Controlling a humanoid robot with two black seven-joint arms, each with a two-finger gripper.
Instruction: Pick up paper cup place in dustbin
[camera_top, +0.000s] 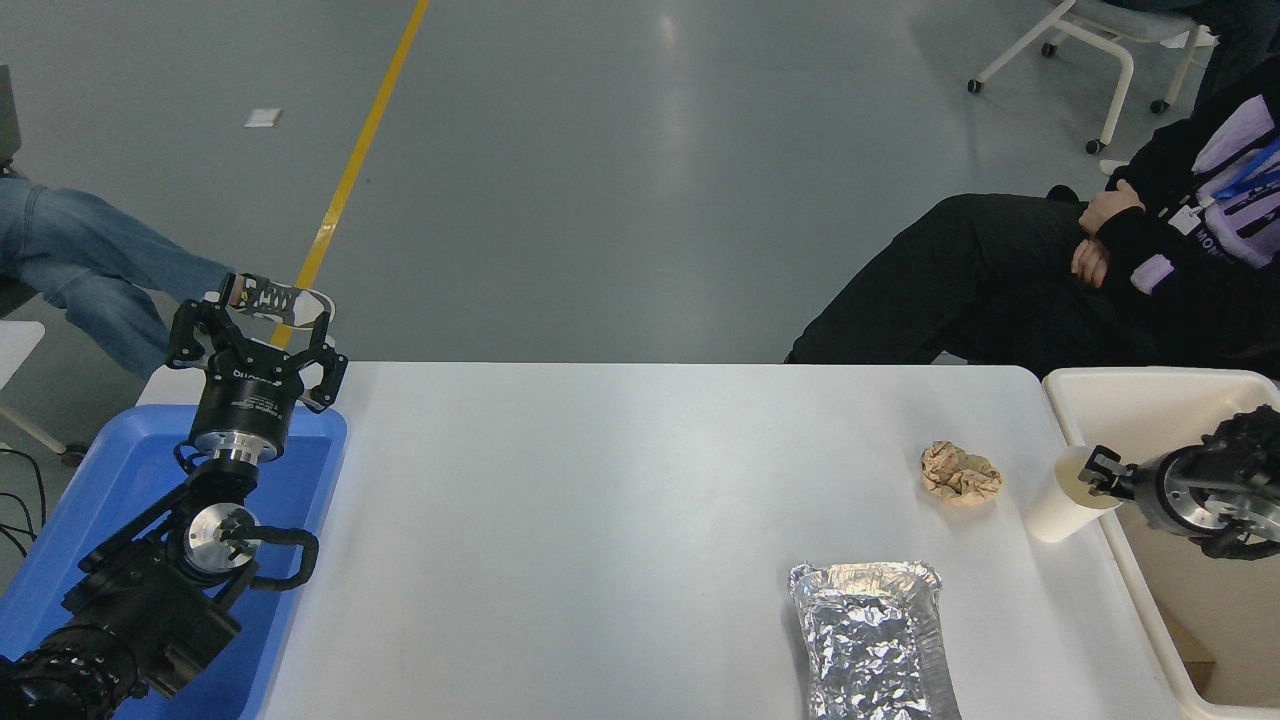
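The right gripper (1100, 472) enters from the right edge, above the dustbin (1150, 400), and points toward the paper cup (1062, 500). Only its near fingertips and silver wrist section are visible; the rest of the arm is cut off by the frame edge. The fingertips overlap the cup's rim on the side facing the dustbin. Whether the fingers are spread or closed on the rim cannot be determined from this angle.

The paper cup stands upright on the white table (620, 500), at the table edge just beside the dustbin's wall. The dustbin is cut off at the right and bottom edges, so its interior is only partly visible.

A crumpled brown paper ball (960, 473) lies near the cup, on the side away from the dustbin. A foil container (872, 640) lies nearer the camera than the cup, its near end cut off by the bottom edge.

The left gripper (255, 335) is parked far from the cup, over a blue tray (110, 480), fingers spread apart and pointing away from the camera.
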